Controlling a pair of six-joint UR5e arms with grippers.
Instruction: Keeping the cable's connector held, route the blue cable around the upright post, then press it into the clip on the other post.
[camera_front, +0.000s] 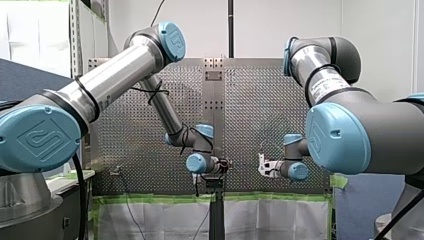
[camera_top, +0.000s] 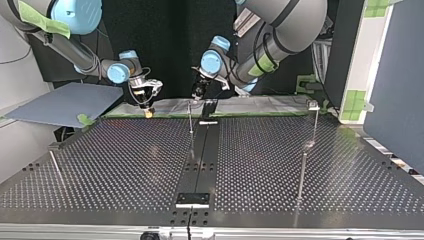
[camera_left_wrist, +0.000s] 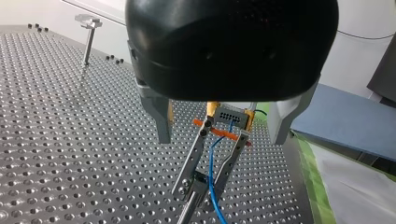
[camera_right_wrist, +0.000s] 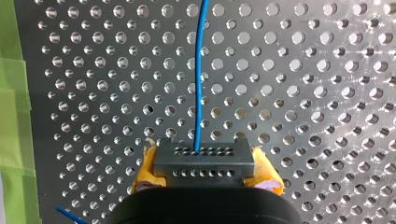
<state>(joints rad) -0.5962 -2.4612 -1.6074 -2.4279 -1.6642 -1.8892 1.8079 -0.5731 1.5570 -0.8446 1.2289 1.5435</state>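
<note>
My right gripper (camera_right_wrist: 203, 176) is shut on the dark grey connector (camera_right_wrist: 203, 161), held between its yellow pads (camera_right_wrist: 144, 175). The blue cable (camera_right_wrist: 200, 74) runs straight out of the connector over the perforated table. In the left wrist view my left gripper (camera_left_wrist: 220, 140) hangs open, its grey fingers (camera_left_wrist: 161, 119) wide apart and holding nothing. Ahead of it stands a forked metal clip (camera_left_wrist: 198, 163) on a thin post, with the blue cable (camera_left_wrist: 211, 179) passing through the fork and the connector (camera_left_wrist: 231, 114) just beyond. A second post (camera_left_wrist: 88, 35) with a flat cap stands far off.
In the top view the thin post (camera_top: 191, 122) rises at the table's middle under my left gripper (camera_top: 196, 95), and the capped post (camera_top: 313, 115) stands at the right. My right gripper (camera_top: 148, 111) hangs at the far edge, next to a blue-grey board (camera_top: 65, 102).
</note>
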